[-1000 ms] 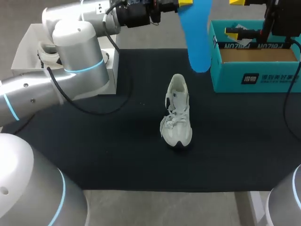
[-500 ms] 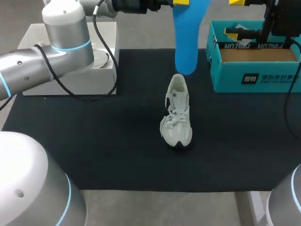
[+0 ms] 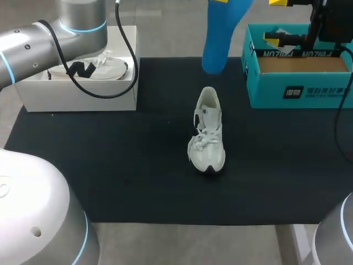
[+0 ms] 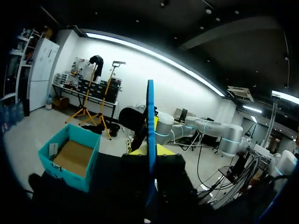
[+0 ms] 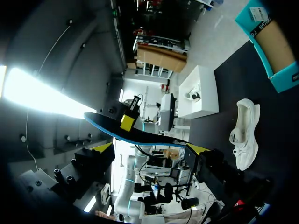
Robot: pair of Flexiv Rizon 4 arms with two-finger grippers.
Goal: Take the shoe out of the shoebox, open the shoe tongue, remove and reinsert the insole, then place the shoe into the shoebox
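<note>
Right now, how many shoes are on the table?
2. One white lace-up sneaker lies on the black mat; a second white shoe with black markings sits in the open white box at the robot's left. The teal cardboard box shows none, but its inside is partly hidden.

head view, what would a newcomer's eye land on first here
A bright blue foam insole hangs in the air over the table's far side, pinched in the left end effector. Nearer the camera, a white lace-up sneaker sits in the middle of the black mat, with an open teal cardboard shoebox at the far right.
</note>
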